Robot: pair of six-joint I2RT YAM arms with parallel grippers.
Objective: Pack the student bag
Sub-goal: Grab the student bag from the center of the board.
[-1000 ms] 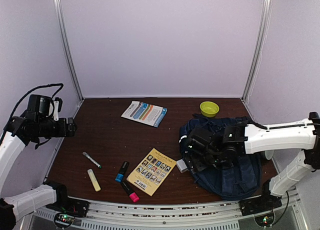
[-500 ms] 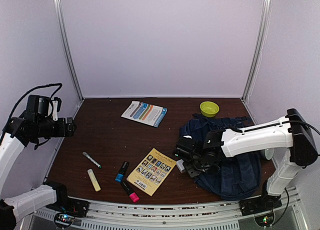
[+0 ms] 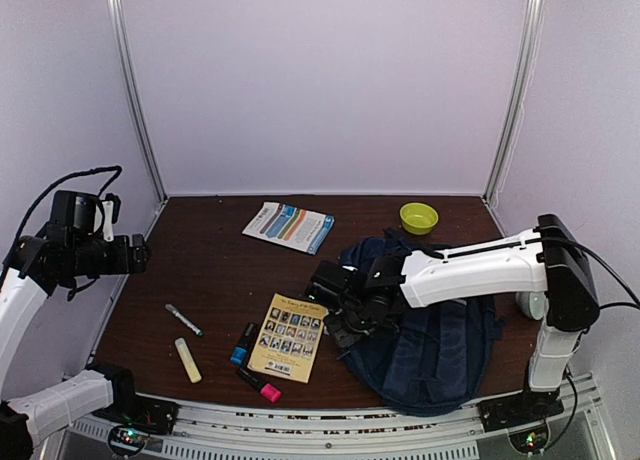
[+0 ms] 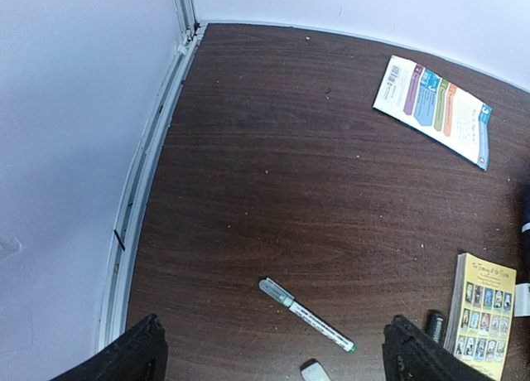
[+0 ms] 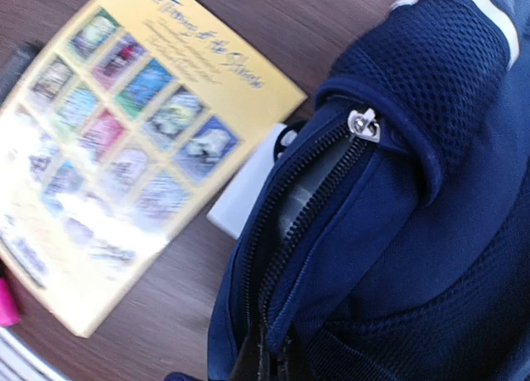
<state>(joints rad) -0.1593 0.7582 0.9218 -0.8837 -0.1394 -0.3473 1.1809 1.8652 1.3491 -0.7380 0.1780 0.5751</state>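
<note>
The student bag [image 3: 430,345], navy blue with its zipper partly open, lies at the right of the table. My right gripper [image 3: 340,323] reaches across it to its left edge. In the right wrist view the gripper [image 5: 269,366] is shut on the student bag's [image 5: 431,199] fabric beside the open zipper, with the silver zipper pull [image 5: 364,124] farther up. Light grey lining shows in the gap. My left gripper [image 3: 140,252] hangs high at the left, open and empty; in its own view the left gripper [image 4: 277,356] is above the bare table near a pen.
A yellow book [image 3: 290,337] and a white eraser [image 5: 248,195] touch the bag's left edge. Blue [image 3: 243,344] and pink [image 3: 260,384] markers, a yellow highlighter [image 3: 187,360] and a green-tipped pen [image 4: 306,315] lie front left. A white-blue booklet [image 3: 288,226] and green bowl [image 3: 418,217] sit at the back.
My right gripper has shut on the bag's zipper edge and moved left, dragging the bag along. The yellow book and pink marker were pushed left. The left arm is still.
</note>
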